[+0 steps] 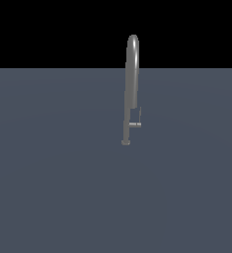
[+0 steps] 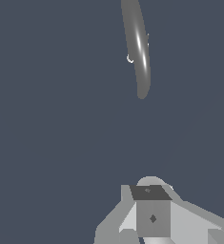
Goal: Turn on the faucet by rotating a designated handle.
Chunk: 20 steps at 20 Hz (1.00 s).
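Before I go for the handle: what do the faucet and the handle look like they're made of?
Faucet: looks like metal, smooth grey with a polished finish; the wrist view shows a bright white streak along its tube. Handle: same grey, probably metal too, but it is too thin here to judge its finish. Both are simulator renders, so the material is only a look.

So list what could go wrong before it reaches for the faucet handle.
1. The handle is a thin lever close beside the faucet stem, so the tool might strike the tall spout tube instead.
2. The tool is still apart from the faucet, and the wrist view barely shows the lever, so aiming is uncertain.
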Tool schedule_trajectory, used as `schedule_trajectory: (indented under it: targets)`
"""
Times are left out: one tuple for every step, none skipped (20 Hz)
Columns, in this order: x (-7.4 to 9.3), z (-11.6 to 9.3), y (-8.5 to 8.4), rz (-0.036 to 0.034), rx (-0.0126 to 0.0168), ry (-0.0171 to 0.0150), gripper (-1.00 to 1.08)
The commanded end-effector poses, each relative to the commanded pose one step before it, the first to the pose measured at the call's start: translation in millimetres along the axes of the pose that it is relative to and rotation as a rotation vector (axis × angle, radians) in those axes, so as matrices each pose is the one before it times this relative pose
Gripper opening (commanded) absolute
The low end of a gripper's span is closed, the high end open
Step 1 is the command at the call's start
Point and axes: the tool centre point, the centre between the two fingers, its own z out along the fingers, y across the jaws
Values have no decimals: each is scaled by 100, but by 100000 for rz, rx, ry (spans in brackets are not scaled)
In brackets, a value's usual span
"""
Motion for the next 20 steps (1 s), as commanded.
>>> schedule_trajectory:
  targets:
    - [1527, 168, -62, 3496, 3226, -3434, -100]
    - [607, 61, -30, 1384, 1301, -1383, -100]
    - [609, 61, -30, 1389, 1309, -1389, -100]
    - [613, 61, -30, 1396, 1318, -1397, -100]
    - [616, 61, -30, 1401, 1325, -1404, -100]
    - [618, 61, -30, 1405, 1333, -1411, -100]
    - [620, 61, -31, 1409, 1340, -1417, -100]
    - [623, 61, -31, 1414, 1348, -1423, -100]
    - [626, 60, -30, 1418, 1355, -1430, -100]
    - [628, 60, -31, 1422, 1362, -1436, -100]
    - [630, 60, -31, 1426, 1369, -1443, -100]
    - [633, 60, -30, 1431, 1377, -1450, -100]
    - [635, 60, -31, 1434, 1384, -1457, -100]
    - [637, 60, -31, 1438, 1391, -1464, -100]
    - [639, 60, -30, 1443, 1399, -1471, -100]
    - [642, 60, -30, 1448, 1407, -1480, -100]
    - [645, 60, -30, 1453, 1415, -1488, -100]
    - [647, 60, -30, 1459, 1423, -1497, -100]
    - [651, 60, -30, 1466, 1433, -1507, -100]
    - [654, 60, -30, 1473, 1442, -1516, -100]
